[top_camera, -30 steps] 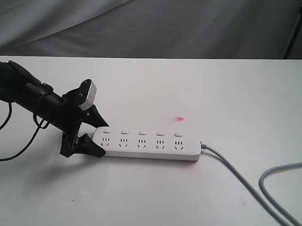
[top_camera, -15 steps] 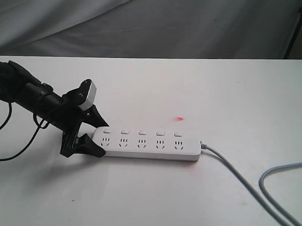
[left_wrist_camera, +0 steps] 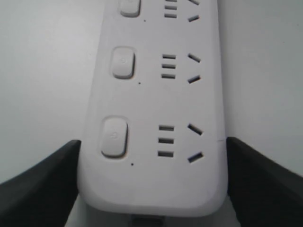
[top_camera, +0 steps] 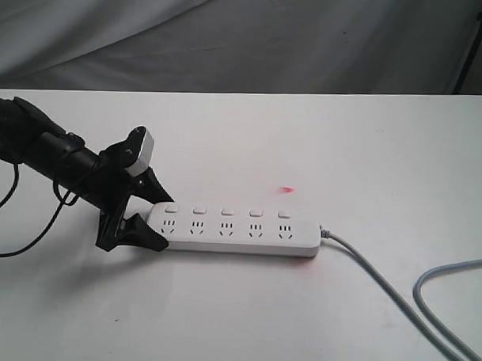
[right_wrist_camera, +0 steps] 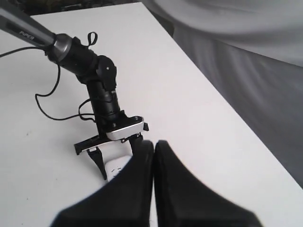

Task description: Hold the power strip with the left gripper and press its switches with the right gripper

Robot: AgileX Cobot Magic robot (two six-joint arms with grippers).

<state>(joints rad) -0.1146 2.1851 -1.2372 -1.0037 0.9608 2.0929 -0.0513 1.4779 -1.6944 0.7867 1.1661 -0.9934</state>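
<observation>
Nothing has shifted since a sec ago: arm, strip and cable all sit as they were. The left gripper [top_camera: 157,220] is clamped on the power strip [top_camera: 239,232] at its left end in the exterior view, w/ one black finger on each long edge. In the left wrist view its fingers [left_wrist_camera: 42,182] sit tight against both sides of the white body, and the end socket and switch lie right between them. A small white-grey block [top_camera: 144,153] rides on top of the claw, and thin black wires [top_camera: 10,220] droop from the slim arm [top_camera: 44,146] to the table. The right gripper [right_wrist_camera: 154,144] shows only in its own wrist cam. Its two black fingers are pressed together w/ nothing between them, held up over the table and apart from the strip. Beyond its tips you can see the left claw and a bit of the strip's end [right_wrist_camera: 117,166]. The strip lies flat on the white table [top_camera: 322,136], running left to right in the exterior view, approx. mid-table. It has five sockets in a row, and its switches [top_camera: 228,212], five small square white buttons, sit one above each socket. No finger is touching a switch. A grey cable [top_camera: 380,284] leaves the strip's right end, runs toward the lower right corner and loops back along the right edge. A small red spot [top_camera: 287,189] glows on the tabletop just beyond the strip, near its right end. Grey cloth [top_camera: 230,37] hangs behind the table.
</observation>
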